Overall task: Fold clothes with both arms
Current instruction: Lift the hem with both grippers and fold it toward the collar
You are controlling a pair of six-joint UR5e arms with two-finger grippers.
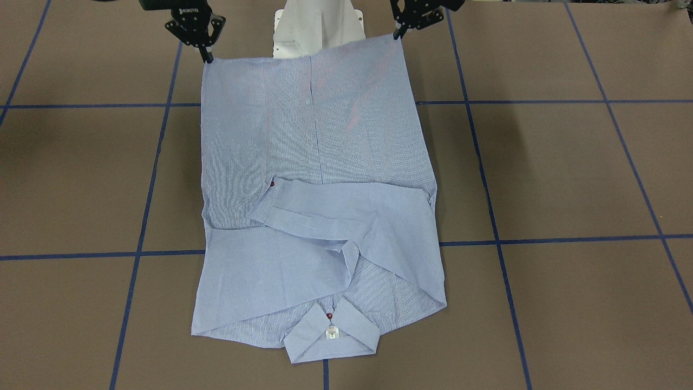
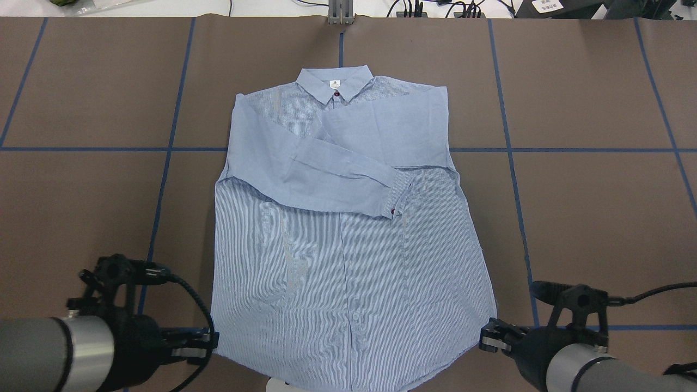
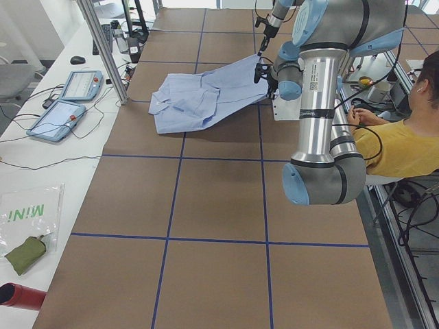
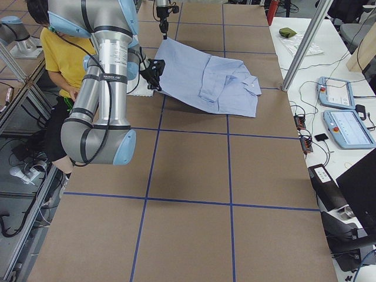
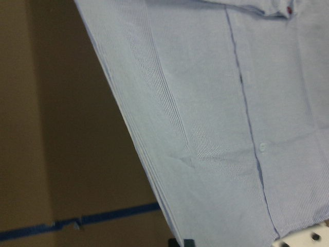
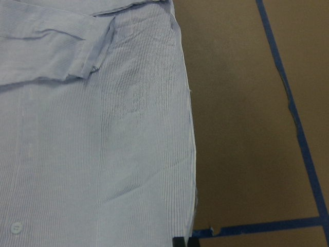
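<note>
Shirt [image 2: 348,256] lies front up on the brown table [image 2: 572,190], centred, with the collar [image 2: 335,81] at the far edge from the robot and the hem at the robot's side. Both sleeves are folded across the chest. The upper one runs diagonally, and its cuff [image 2: 397,204] with red button ends near mid-body.

Left gripper [image 2: 211,342] is at the hem corner on its side, fingers pressed together on the fabric. Right gripper [image 2: 483,337] is at the opposite hem corner, also pinching. The fingertips are small in every view, so the grip looks closed on cloth, but I can't confirm how deep the bite is.

Side views show the hem end raised off the table and sloping down to the collar end, which rests flat. In the front-facing view the lifted hem edge spans between the two grippers and overlaps the white pedestal [image 1: 319,24]. Fabric between the grippers is fairly taut.
</note>
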